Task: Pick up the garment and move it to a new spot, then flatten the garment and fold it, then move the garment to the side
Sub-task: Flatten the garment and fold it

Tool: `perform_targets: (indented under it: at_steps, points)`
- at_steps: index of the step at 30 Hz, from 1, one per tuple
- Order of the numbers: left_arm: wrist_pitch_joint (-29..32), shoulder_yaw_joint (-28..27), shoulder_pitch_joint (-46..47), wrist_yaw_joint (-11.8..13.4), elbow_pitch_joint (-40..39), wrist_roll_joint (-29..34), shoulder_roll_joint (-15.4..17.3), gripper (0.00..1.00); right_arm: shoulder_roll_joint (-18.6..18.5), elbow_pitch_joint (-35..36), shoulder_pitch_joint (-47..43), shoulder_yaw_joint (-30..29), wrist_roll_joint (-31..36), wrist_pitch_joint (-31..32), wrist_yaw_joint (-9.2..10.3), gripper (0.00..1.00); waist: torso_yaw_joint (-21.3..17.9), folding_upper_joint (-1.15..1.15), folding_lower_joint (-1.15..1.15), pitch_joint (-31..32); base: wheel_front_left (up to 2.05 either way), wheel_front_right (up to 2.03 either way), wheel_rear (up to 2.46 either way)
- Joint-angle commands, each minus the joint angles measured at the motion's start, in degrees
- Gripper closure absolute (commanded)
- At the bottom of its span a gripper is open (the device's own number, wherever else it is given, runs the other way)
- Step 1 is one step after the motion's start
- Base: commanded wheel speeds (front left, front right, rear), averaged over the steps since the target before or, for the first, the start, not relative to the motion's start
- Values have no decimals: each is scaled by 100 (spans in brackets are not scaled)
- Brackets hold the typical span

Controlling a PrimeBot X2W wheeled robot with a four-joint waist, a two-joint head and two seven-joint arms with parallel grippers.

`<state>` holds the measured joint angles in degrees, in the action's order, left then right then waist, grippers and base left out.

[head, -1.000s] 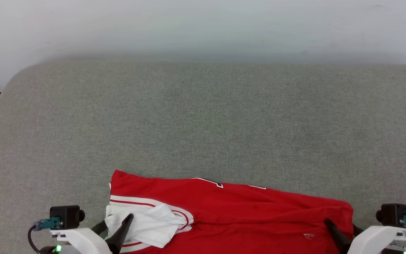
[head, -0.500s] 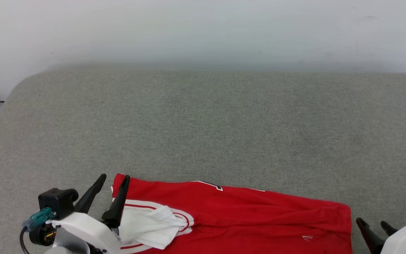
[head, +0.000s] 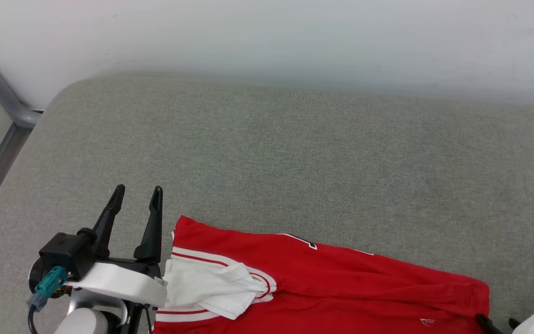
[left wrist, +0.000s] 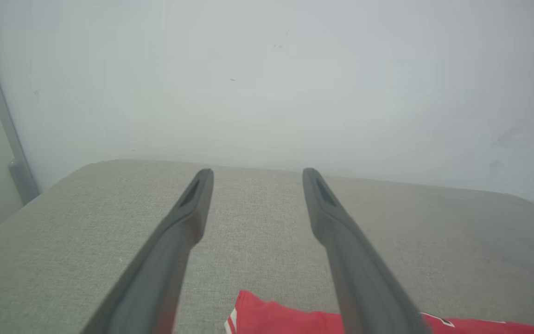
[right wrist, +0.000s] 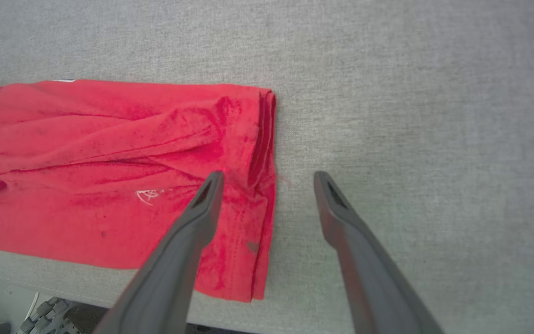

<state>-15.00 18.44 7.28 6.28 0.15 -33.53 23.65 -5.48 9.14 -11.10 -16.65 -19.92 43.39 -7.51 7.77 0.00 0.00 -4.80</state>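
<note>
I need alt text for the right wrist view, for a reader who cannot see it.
A red jersey lies folded on a grey fabric surface. The open right claw hovers above its end, holding nothing.

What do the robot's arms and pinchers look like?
The arms have white shells. The left gripper and right gripper each have two dark grey fingers tapering to narrow, slotted tips. On the left wrist sits a black box with a teal plug and a black cable.
</note>
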Motion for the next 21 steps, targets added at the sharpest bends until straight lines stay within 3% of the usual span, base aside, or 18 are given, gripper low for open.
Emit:
perform_targets:
  at_steps: [1, 17, 18, 19, 20, 21]
  points:
    - [-22, -90, -84, -36, -61, 141, -95, 0, 23, -68, 15, 45, -9, 20, 5, 0, 29, 0, 0, -39, 0, 0, 0]
    - [-17, -712, -406, -400, -281, 724, -696, 0, -95, -1598, 616, 781, -243, 5, 3, 0, 42, 0, 0, -412, 0, 0, 0]
    - [-17, -729, -415, -432, -266, 734, -722, 0, -107, -1693, 626, 875, -285, 57, 2, 25, 35, 0, 0, -413, 0, 0, 0]
    - [-17, -751, -424, -440, -253, 755, -748, 0, -104, -1778, 627, 962, -348, 99, 2, 67, 26, 0, 0, -411, 0, 0, 0]
    - [-17, -769, -438, -461, -231, 766, -767, 0, -115, -1827, 627, 1033, -391, 96, -6, 100, 14, 0, 0, -409, 0, 0, 0]
    - [-18, -809, -452, -487, -195, 790, -810, 0, -165, -1899, 654, 1109, -454, 56, -5, 100, -11, 0, 0, -393, 0, 0, 0]
